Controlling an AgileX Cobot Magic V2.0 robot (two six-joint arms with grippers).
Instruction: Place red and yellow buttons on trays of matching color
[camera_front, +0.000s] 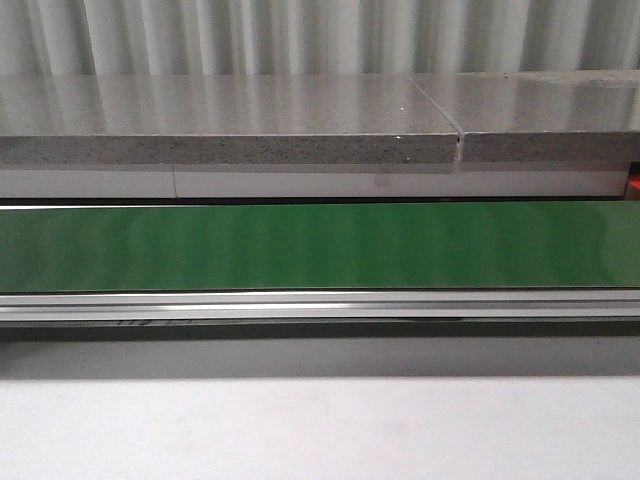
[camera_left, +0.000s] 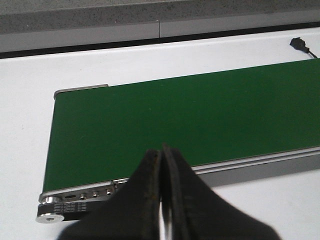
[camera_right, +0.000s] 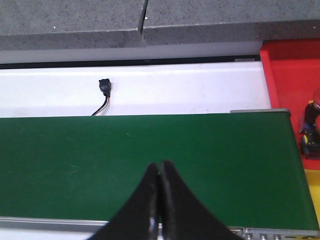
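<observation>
Green belt (camera_front: 320, 245) lying flat, left gripper (camera_left: 161, 200) squeezed tight on nothing, right gripper (camera_right: 159, 200) squeezed tight too, red tray (camera_right: 295, 75) at two o'clock past the belt's end

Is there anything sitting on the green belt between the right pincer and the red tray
Nothing visible. In the right wrist view the right pincer hangs shut over the green belt, which looks bare up to its end, with the red tray just beyond. No loose button is on the belt. Small items beside the belt end are too cropped to identify.
</observation>
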